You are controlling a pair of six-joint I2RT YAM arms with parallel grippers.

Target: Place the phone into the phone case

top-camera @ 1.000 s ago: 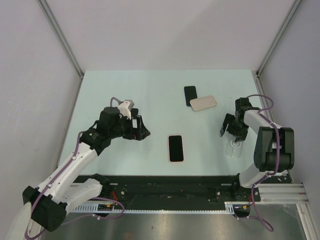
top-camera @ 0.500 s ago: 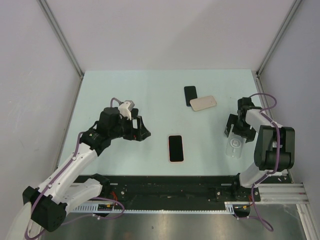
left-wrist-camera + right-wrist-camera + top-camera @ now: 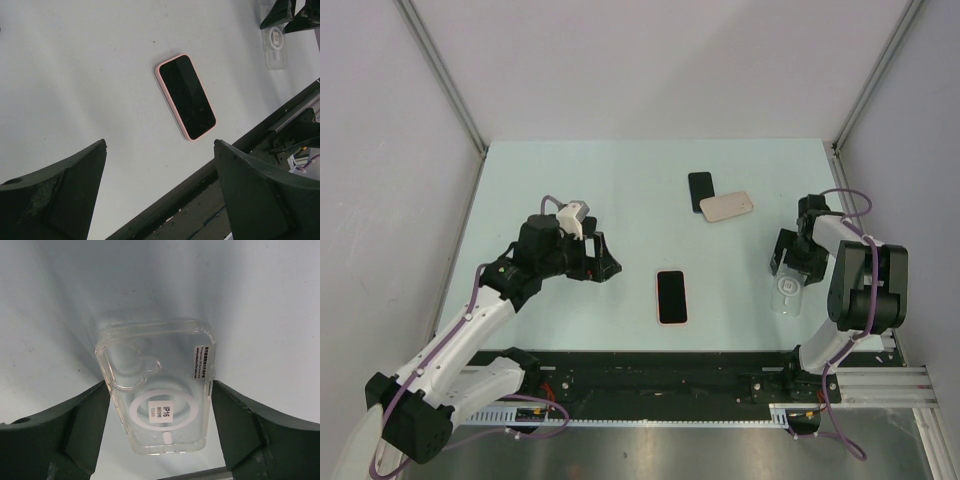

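The right gripper (image 3: 159, 385) is spread wide over the clear case (image 3: 159, 390), one dark finger at each long edge. The case lies flat on the table (image 3: 570, 180) between them. Whether either finger touches the plastic cannot be told from the wrist view. A white ring and a small label show through the case, with the camera cut-out at its far end.

In the top view the case sits near the table's right edge, close to the right arm's base and partly under the wrist.

The left gripper (image 3: 160, 142) also stands open and holds nothing. It hangs above bare table on the left side, well apart from everything else.

A pink-edged phone (image 3: 671, 297) lies face up near the middle of the near edge, between the two arms and apart from both.

The black phone (image 3: 700, 190) lies farther back, right of centre. A beige phone-shaped piece (image 3: 726, 206) rests against its right side and seems to overlap that edge. Both are well apart from the clear case, with open table between them.
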